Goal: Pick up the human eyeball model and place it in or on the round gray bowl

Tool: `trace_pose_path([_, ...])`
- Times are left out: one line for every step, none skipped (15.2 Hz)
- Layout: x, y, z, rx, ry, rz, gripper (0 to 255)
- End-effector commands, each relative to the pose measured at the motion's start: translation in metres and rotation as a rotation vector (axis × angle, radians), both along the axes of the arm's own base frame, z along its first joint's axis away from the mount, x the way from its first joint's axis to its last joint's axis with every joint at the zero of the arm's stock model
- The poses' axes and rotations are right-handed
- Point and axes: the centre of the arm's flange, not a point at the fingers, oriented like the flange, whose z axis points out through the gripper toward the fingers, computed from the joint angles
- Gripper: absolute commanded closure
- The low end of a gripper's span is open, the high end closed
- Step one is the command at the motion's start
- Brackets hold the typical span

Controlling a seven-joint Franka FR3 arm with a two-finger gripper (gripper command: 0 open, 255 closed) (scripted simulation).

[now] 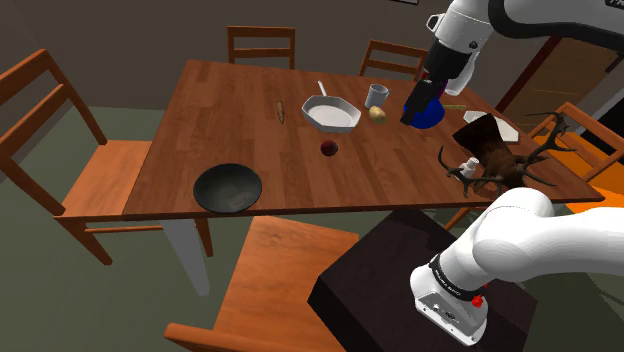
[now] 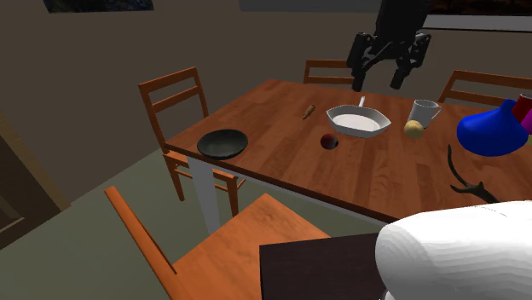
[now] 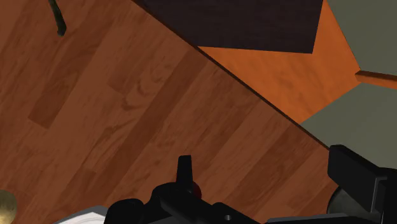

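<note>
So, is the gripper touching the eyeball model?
Apart. Second exterior view: the open gripper hangs in the air, the eyeball model lies on the table.

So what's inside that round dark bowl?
Nothing shows inside the round dark bowl; its rim hides the near inner wall. The dark-red ball sits apart on the wooden table.

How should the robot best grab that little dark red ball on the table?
Across its widest middle, straight down from above: the eyeball model is a small round ball resting alone on the table, so the open gripper can close on either side.
</note>
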Motion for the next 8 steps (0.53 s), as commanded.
trace_pose_path([0.0,0.0,0.0,0.0,0.0,0.0,0])
trace_pose_path([0.009,0.002,-0.01,-0.007,0.0,-0.006,0])
trace_pose_path([0.018,0.003,-0.019,-0.014,0.0,-0.011,0])
trace_pose_path([0.027,0.004,-0.029,-0.021,0.0,-0.017,0])
trace_pose_path([0.036,0.005,-0.038,-0.028,-0.001,-0.022,0])
trace_pose_path([0.045,0.006,-0.048,-0.035,-0.001,-0.028,0])
trace_pose_path([0.054,0.007,-0.058,-0.042,-0.001,-0.033,0])
trace_pose_path([0.063,0.008,-0.067,-0.049,-0.001,-0.039,0])
